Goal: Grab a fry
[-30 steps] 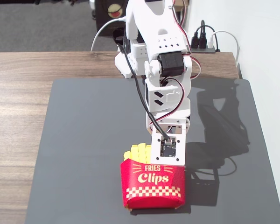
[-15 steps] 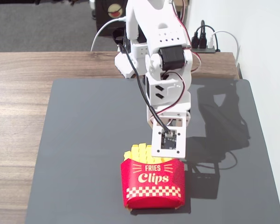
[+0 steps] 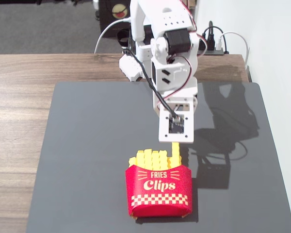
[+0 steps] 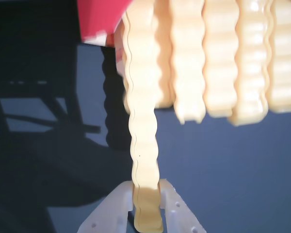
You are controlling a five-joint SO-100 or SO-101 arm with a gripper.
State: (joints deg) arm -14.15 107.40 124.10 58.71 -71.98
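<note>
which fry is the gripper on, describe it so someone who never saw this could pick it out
Start at the red carton lying on the dark mat in the fixed view. Yellow crinkle-cut fries poke out of its top. The fry meant is the right-hand one there, sticking out farther than the rest, and in the wrist view its far end sits between the fingers of the gripper.

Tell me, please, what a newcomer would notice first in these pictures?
The red "FRIES Clips" carton at the front of the dark mat, crammed with yellow fries. In the wrist view, the white claw pinches one crinkle-cut fry that juts beyond the rest.
</note>
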